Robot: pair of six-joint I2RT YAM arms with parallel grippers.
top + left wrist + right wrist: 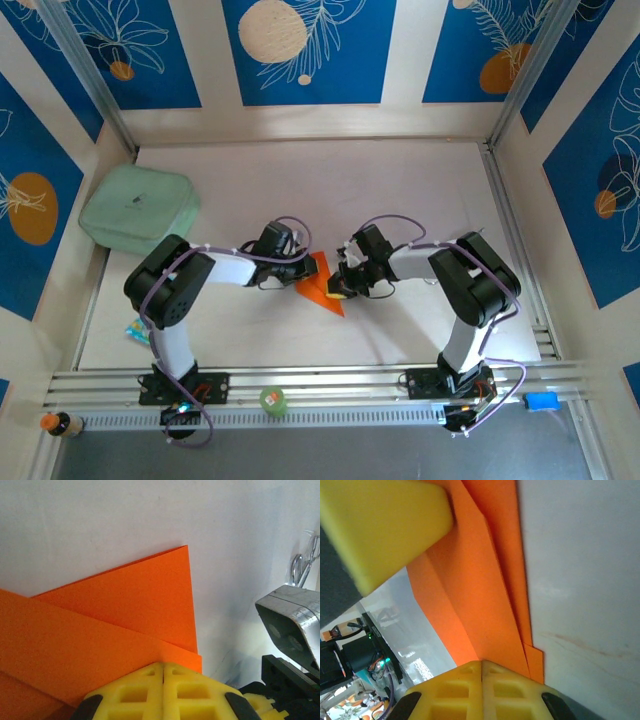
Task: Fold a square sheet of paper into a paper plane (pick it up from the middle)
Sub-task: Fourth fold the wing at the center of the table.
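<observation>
Both the left gripper (163,667) and right gripper (481,665), fingers pressed together, are touching the creased square sheet of paper (115,620).

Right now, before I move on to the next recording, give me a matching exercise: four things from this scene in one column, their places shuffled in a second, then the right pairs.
Things:
1. orange paper
2. pale green pad
3. small green round object
4. small blue object

Places:
A. on the near rail, close to its middle
B. far left of the table
C. right end of the near rail
D. mid-table, folded to a point

Pairs: 1-D, 2-B, 3-A, 4-C.
</observation>
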